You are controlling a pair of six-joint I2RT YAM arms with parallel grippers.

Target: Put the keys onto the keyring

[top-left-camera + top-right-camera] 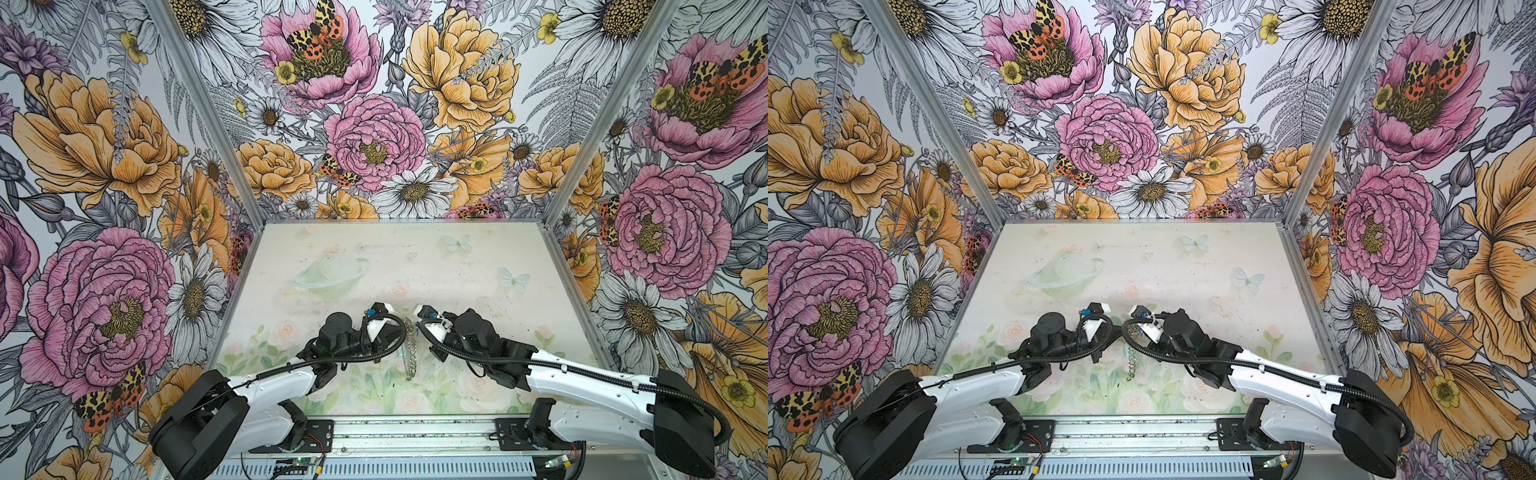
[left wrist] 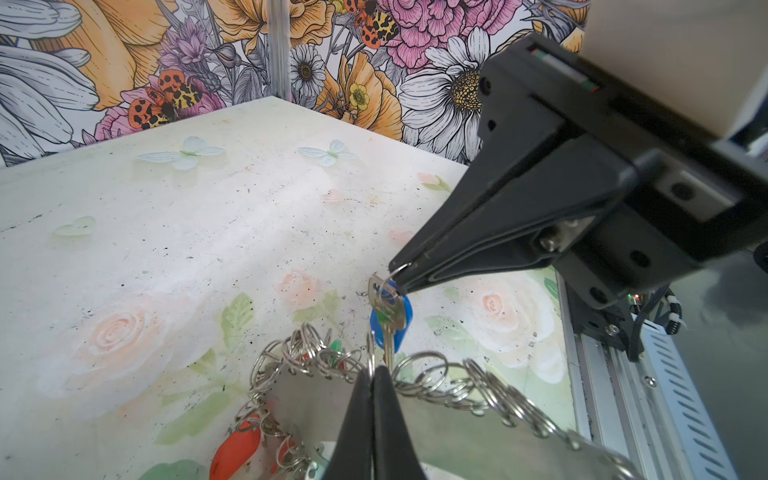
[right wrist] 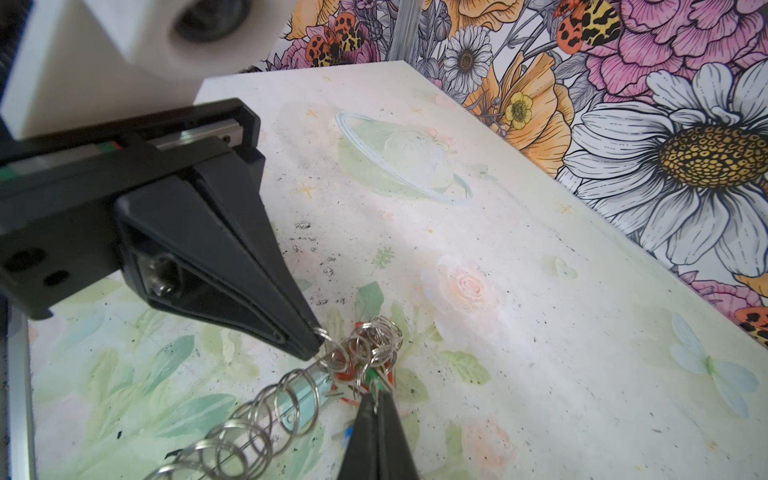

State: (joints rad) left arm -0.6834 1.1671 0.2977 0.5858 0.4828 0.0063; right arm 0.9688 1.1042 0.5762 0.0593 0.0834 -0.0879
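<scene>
A: How is the left gripper seen to be set?

B: Its fingers are pressed together, and one small wire loop on the rim of the keyring is pinched between the tips.

A: And the right gripper?

B: It is likewise closed. A thin silver ring is clamped at its very tip, and the blue-tagged key is hung from that ring. The blade is pointed down at the rim loops, just beside the left tips. Whether a loop is touched by it cannot be told.

A: What is found next outward?

B: The other keys, with red and green tags, are bunched on loops close by both tips. Little room is left there, since the two pairs of tips are parted only by key and loops.

A: How is the hoop itself placed?

B: In both top views the keyring is seen edge-on, like a chain, between the two wrists. It is run from the tips toward the front rail. Whether its lower edge is rested on the table cannot be told.

A: And the room around?

B: Bare surface is shown from the grippers to the back edge, and on each side as far as the flowered walls. The front rail is much nearer, behind the wrists.
</scene>
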